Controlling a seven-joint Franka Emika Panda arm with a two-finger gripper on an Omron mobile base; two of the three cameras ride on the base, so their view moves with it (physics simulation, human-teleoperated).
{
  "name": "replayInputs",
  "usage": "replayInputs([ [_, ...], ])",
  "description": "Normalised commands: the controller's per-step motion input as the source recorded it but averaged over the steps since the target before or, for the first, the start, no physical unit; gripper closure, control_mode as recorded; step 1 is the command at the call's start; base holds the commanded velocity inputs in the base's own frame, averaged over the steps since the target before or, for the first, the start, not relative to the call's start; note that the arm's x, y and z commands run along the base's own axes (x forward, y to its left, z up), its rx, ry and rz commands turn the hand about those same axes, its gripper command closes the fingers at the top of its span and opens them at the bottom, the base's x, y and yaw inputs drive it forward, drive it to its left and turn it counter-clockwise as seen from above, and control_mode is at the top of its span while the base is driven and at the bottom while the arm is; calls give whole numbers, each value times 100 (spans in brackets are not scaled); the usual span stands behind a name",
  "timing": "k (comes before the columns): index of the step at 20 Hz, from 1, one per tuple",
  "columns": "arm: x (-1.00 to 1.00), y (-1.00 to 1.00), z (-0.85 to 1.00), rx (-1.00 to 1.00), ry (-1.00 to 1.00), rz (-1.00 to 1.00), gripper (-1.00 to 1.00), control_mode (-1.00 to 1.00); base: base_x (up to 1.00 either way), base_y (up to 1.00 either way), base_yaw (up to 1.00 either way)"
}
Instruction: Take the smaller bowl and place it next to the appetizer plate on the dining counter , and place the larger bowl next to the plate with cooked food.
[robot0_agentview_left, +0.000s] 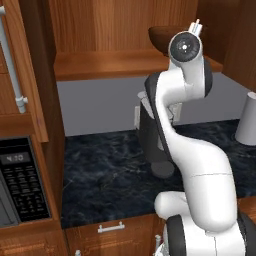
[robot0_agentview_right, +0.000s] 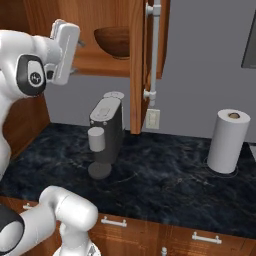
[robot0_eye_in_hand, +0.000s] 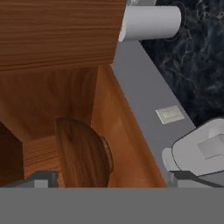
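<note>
While its jaws stood wide and empty, the gripper (robot0_eye_in_hand: 107, 177) hung just before the larger bowl (robot0_eye_in_hand: 83, 151), deep dark-brown wood, resting on the cabinet shelf (robot0_agentview_right: 102, 65) above the veined black countertop (robot0_agentview_right: 165, 185).

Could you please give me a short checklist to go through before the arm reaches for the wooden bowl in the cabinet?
1. Hand open: ok, its fingers stand wide apart.
2. Hand free of any load: ok, nothing sits between the fingers.
3. Larger bowl accessible: ok, it sits on the open cabinet shelf, door swung aside.
4. Hand lined up with the bowl: ok, the bowl lies close ahead in the hand view, on the shelf.
5. Smaller bowl located: cannot tell where it is.
6. Path below: not ok for a straight drop, since the coffee machine stands on the counter under the shelf.
</note>
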Motion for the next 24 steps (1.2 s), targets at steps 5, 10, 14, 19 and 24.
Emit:
replayInputs([
  [5, 22, -2, 1, 0, -11, 0, -100, -100, 0, 0, 0],
  [10, 56, 0, 70, 6, 12, 0, -100, -100, 0, 0, 0],
  [14, 59, 0, 54, 1, 19, 0, -100, -100, 0, 0, 0],
  [19, 24, 0, -4, 0, 4, 0, -100, -100, 0, 0, 0],
  [24, 40, 0, -29, 0, 12, 0, -100, -100, 0, 0, 0],
])
